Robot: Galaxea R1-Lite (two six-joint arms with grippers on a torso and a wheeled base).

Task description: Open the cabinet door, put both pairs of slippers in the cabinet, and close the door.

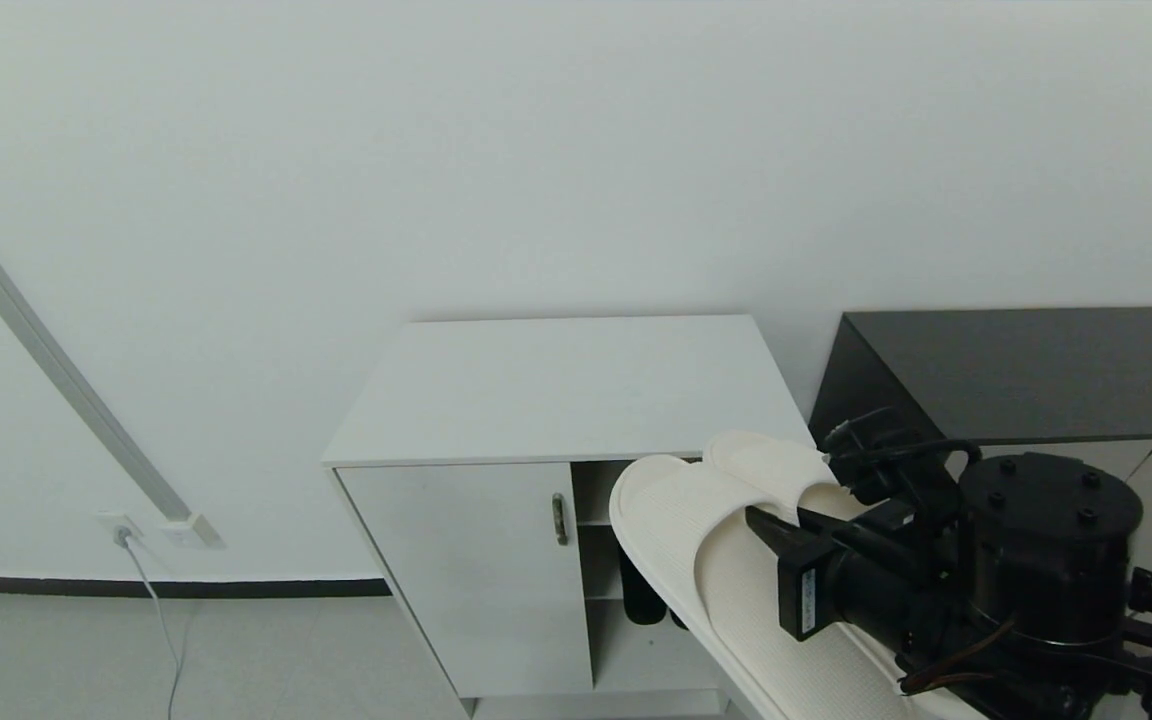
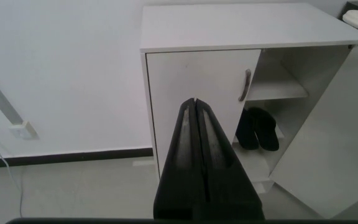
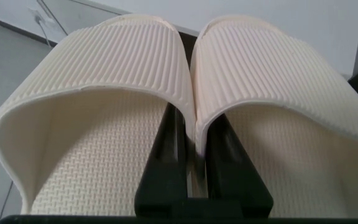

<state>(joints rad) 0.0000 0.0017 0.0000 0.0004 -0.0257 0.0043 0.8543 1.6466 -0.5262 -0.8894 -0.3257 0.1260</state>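
The cabinet [image 1: 556, 390] stands against the wall with its right door [image 2: 328, 124] swung open and its left door [image 1: 466, 570] shut. The pair of cream slippers [image 1: 681, 530] hangs in the air just before the cabinet's open front right corner, and the black slippers [image 2: 258, 129] sit inside under the upper shelf. The right gripper [image 3: 194, 143] pinches the cream pair's two adjoining inner walls together, while the left gripper [image 2: 195, 106] hangs before the shut door, fingers pressed together on nothing.

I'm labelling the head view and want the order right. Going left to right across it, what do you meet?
Wall socket → closed cabinet door → door handle → cream slippers → dark counter.
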